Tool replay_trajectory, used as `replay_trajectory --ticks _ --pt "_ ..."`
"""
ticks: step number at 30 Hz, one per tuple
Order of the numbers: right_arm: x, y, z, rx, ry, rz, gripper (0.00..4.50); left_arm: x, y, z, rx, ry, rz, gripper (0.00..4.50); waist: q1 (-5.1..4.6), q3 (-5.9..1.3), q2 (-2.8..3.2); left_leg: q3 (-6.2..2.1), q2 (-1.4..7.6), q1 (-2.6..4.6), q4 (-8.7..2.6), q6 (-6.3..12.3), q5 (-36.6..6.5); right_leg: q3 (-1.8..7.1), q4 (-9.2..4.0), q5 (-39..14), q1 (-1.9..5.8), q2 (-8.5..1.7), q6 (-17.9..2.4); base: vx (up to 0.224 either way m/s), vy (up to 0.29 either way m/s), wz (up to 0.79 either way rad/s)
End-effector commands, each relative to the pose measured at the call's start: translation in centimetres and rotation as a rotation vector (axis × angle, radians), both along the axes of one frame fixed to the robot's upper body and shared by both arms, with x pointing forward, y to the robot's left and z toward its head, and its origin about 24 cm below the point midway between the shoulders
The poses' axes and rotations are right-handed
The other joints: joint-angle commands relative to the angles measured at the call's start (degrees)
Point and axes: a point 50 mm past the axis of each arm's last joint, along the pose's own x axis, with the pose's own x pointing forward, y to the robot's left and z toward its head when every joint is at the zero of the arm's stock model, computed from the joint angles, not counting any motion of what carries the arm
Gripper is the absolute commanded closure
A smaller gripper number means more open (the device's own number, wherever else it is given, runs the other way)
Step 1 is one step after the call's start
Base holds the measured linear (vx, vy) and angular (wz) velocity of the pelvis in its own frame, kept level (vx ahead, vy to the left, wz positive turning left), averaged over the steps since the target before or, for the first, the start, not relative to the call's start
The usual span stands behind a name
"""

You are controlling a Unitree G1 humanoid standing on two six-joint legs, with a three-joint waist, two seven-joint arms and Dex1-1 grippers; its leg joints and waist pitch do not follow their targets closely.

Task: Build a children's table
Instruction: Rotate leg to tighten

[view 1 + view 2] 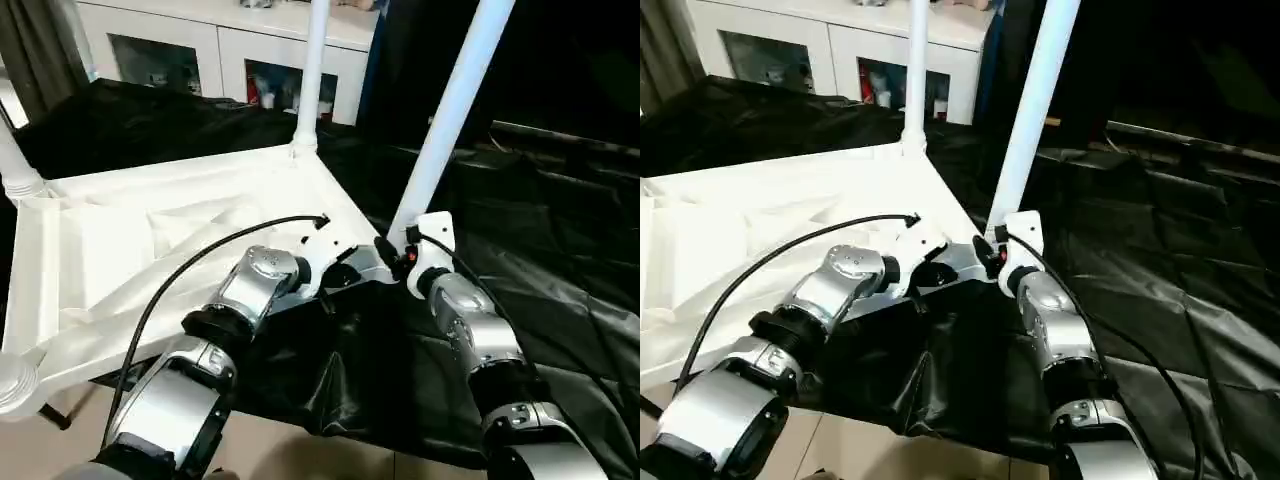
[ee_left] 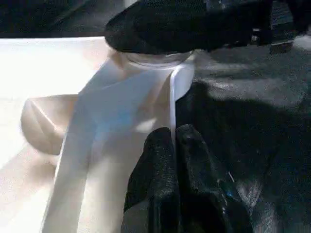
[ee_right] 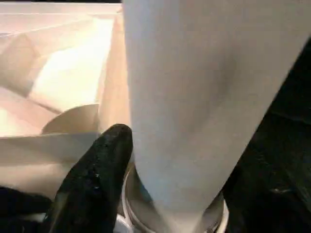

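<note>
**Third leg going into near corner socket; top lies upside down**

- Far left edge, left eye view: one leg (image 1: 15, 170) stands seated in a corner socket. Lower left corner: an open socket (image 1: 12, 380), no leg in it.
- Left half of frame: table top (image 1: 120, 250) lies ribbed side up on the black-draped counter (image 1: 560, 280), so sockets face upward for the legs.
- Upper centre: second leg (image 1: 312, 70) upright in the far corner.
- Centre: left tool (image 2: 175, 141), fingers pressed together on the top's edge rib, likely steadying the corner.
- Right of centre: right tool (image 1: 395, 255) pinches the tilted leg (image 1: 450, 120) at its base, foot sitting in the near socket. Judged: still to be straightened and pushed home.
</note>
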Motion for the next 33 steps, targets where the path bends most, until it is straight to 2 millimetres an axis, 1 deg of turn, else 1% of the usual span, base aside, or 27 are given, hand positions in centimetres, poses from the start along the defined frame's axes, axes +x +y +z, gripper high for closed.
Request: replay_trajectory --ticks 1,3,4,5,6,7,8,9,10,11,12,14,15,16,17,18,19,20,21,22,23,24,25,28,29,33 --pt "-0.8 1.6 -0.9 0.004 0.053 0.148 1.49 -1.0 -0.7 -0.9 0.045 0.043 -0.106 4.50 -0.01 -2.51 0.50 -0.43 0.55 -0.27 -4.77 0.06 -23.0 1.51 -4.65 -24.0 1.83 -2.63 -6.1 0.000 0.000 0.00" --pt "-0.9 0.8 -0.8 0.002 0.045 0.193 1.49 -1.1 0.0 -0.9 0.064 0.051 -0.139 4.50 0.13 -2.55 0.44 -0.15 0.60 -0.25 -4.68 0.25 -21.3 1.65 -4.34 -20.5 1.78 -2.50 -7.2 0.000 0.000 0.00" --pt "-1.1 0.1 -0.6 0.002 0.038 0.246 1.49 -1.3 0.6 -0.9 0.065 0.065 -0.179 4.50 0.34 -2.52 0.27 0.29 0.57 0.04 -4.36 0.86 -20.0 1.87 -4.01 -17.5 1.61 -2.38 -8.9 0.000 0.000 0.00" --pt "-1.3 -0.3 -0.4 0.001 0.035 0.281 1.49 -1.5 0.9 -0.8 0.063 0.076 -0.201 4.50 0.55 -2.51 0.22 0.32 0.60 0.11 -4.29 1.19 -19.7 1.87 -3.92 -17.1 1.78 -2.34 -9.1 0.000 0.000 0.00" --pt "-1.6 -0.7 -0.3 -0.001 0.032 0.326 1.49 -1.7 1.3 -0.8 0.058 0.086 -0.234 4.50 0.61 -2.57 0.59 0.50 0.74 0.23 -4.15 1.74 -19.3 2.00 -3.78 -16.3 1.62 -2.41 -10.0 0.000 0.000 0.00" --pt "-2.0 -1.2 -0.1 -0.003 0.030 0.380 1.49 -1.9 1.7 -0.6 0.050 0.095 -0.269 4.50 0.72 -2.61 0.53 0.59 0.76 0.20 -4.13 1.94 -19.1 2.03 -3.78 -15.7 1.72 -2.42 -10.3 0.057 -0.030 0.04" --pt "-2.4 -1.6 0.0 -0.008 0.028 0.431 1.49 -2.1 2.2 -0.5 0.040 0.113 -0.292 4.50 0.89 -2.82 0.60 0.68 0.78 0.15 -4.02 2.21 -17.3 2.05 -3.39 -13.3 2.01 -2.38 -11.1 0.071 -0.038 0.06" --pt "-2.8 -2.0 0.1 -0.011 0.032 0.474 1.49 -2.3 2.6 -0.4 0.035 0.128 -0.321 4.50 1.07 -2.92 0.64 0.83 0.82 0.30 -3.93 2.47 -16.4 2.04 -3.35 -11.7 1.96 -2.40 -11.6 0.071 -0.038 0.06" --pt "-3.3 -2.5 0.3 -0.013 0.040 0.533 1.49 -2.4 3.2 -0.2 0.036 0.140 -0.339 4.50 1.33 -3.13 0.53 0.88 0.88 -0.05 -3.63 3.30 -11.5 2.01 -2.12 -3.8 2.59 -2.10 -13.4 0.073 -0.029 0.03" --pt "-3.7 -2.8 0.5 -0.014 0.046 0.581 1.49 -2.4 3.7 -0.1 0.039 0.148 -0.345 4.50 1.32 -3.15 0.55 0.93 0.81 -0.25 -3.53 3.69 -10.1 2.00 -1.79 -1.5 2.71 -2.01 -14.0 0.054 -0.006 -0.04" --pt "-3.8 -3.0 0.6 -0.016 0.048 0.596 1.49 -2.5 4.0 0.0 0.042 0.154 -0.350 4.50 1.59 -3.14 0.68 0.95 0.87 -0.07 -3.44 4.06 -8.7 1.95 -1.61 0.7 2.68 -1.99 -14.5 0.054 -0.006 -0.04" --pt "-4.0 -3.3 0.7 -0.020 0.051 0.622 1.49 -2.6 4.6 0.1 0.051 0.156 -0.361 4.50 1.67 -3.23 0.75 1.05 0.82 0.19 -3.32 4.00 -8.3 1.94 -1.35 2.1 2.63 -1.97 -15.6 0.000 0.000 0.00" --pt "-4.0 -3.3 0.7 -0.022 0.051 0.627 1.49 -2.5 4.9 0.1 0.065 0.143 -0.355 4.50 1.70 -3.22 0.72 1.06 0.81 0.27 -3.32 3.94 -8.1 1.93 -1.33 2.3 2.64 -1.95 -15.8 0.000 0.000 0.00" --pt "-4.0 -3.3 0.7 -0.023 0.051 0.629 1.49 -2.5 5.0 0.1 0.072 0.136 -0.348 4.50 1.70 -3.08 0.59 1.12 0.82 0.28 -3.45 3.57 -9.3 1.92 -1.52 0.3 2.67 -2.02 -15.8 0.000 0.000 0.00" --pt "-4.0 -3.4 0.7 -0.023 0.051 0.631 1.49 -2.4 5.2 0.1 0.081 0.127 -0.338 4.50 1.74 -3.08 0.68 1.10 0.86 0.35 -3.48 3.31 -9.9 1.93 -1.57 -0.6 2.64 -2.09 -15.6 0.000 0.000 0.00" --pt "-4.0 -3.4 0.8 -0.026 0.050 0.636 1.40 -2.3 5.5 0.1 0.082 0.128 -0.307 4.05 1.73 -2.98 0.70 1.13 0.92 0.46 -3.56 2.75 -11.2 1.98 -1.76 -2.6 2.54 -2.12 -15.3 0.000 0.000 0.00" --pt "-4.0 -3.4 0.9 -0.026 0.051 0.640 1.40 -2.3 5.5 0.1 0.078 0.129 -0.306 4.05 1.76 -2.94 0.72 1.11 0.95 0.48 -3.61 2.45 -11.8 2.00 -1.84 -3.5 2.54 -2.18 -15.1 0.000 0.000 0.00" --pt "-4.0 -3.3 1.0 -0.027 0.053 0.651 1.40 -2.3 5.6 0.2 0.073 0.124 -0.301 3.91 1.76 -2.83 0.59 1.12 0.91 0.48 -3.67 2.08 -12.8 2.02 -2.06 -5.6 2.51 -2.15 -14.4 0.000 0.000 0.00" --pt "-4.1 -3.3 1.0 -0.027 0.053 0.653 1.40 -2.3 5.6 0.2 0.074 0.122 -0.301 3.91 1.82 -2.81 0.61 1.09 0.89 0.43 -3.67 1.95 -13.1 2.05 -2.09 -6.4 2.55 -2.18 -14.1 0.000 0.000 0.00" --pt "-4.1 -3.2 1.0 -0.027 0.053 0.657 1.40 -2.3 5.6 0.2 0.078 0.119 -0.299 3.84 1.78 -2.72 0.51 1.05 0.89 0.39 -3.77 1.45 -14.0 2.08 -2.35 -9.2 2.42 -2.26 -13.0 0.000 0.000 0.00" --pt "-4.1 -3.1 1.0 -0.026 0.053 0.662 1.40 -2.3 5.7 0.1 0.086 0.123 -0.302 3.64 1.78 -2.76 0.49 1.05 0.88 0.40 -3.74 1.31 -14.1 2.10 -2.41 -9.9 2.40 -2.31 -12.7 0.000 0.000 0.00" --pt "-4.1 -3.0 1.0 -0.026 0.053 0.665 1.40 -2.4 5.8 0.1 0.091 0.128 -0.304 3.64 1.81 -2.73 0.48 1.03 0.86 0.42 -3.75 1.11 -14.4 2.13 -2.52 -10.9 2.31 -2.34 -12.3 0.000 0.000 0.00" --pt "-4.1 -3.0 1.0 -0.025 0.053 0.668 1.40 -2.4 5.8 0.0 0.093 0.131 -0.307 3.50 1.80 -2.75 0.48 1.02 0.86 0.40 -3.74 1.07 -14.2 2.13 -2.51 -11.0 2.30 -2.31 -12.2 0.000 0.000 0.00" --pt "-4.2 -2.9 1.0 -0.025 0.055 0.681 1.40 -2.2 6.0 -0.1 0.107 0.120 -0.279 3.50 1.78 -2.77 0.42 0.98 0.79 0.24 -3.68 1.01 -13.6 2.11 -2.42 -10.6 2.28 -2.18 -11.8 0.000 0.000 0.00" --pt "-4.3 -2.9 1.0 -0.023 0.056 0.684 1.40 -2.1 6.1 -0.1 0.107 0.122 -0.266 3.50 1.80 -2.80 0.57 0.95 0.81 0.25 -3.68 0.93 -13.6 2.11 -2.34 -10.5 2.31 -2.19 -11.9 0.000 0.000 0.00" --pt "-4.3 -2.9 1.0 -0.019 0.057 0.685 1.40 -2.0 5.9 0.2 0.058 0.129 -0.264 3.50 1.83 -2.88 0.53 0.99 0.72 0.19 -3.57 1.09 -12.9 2.12 -2.21 -9.2 2.39 -2.15 -12.3 0.000 0.000 0.00"
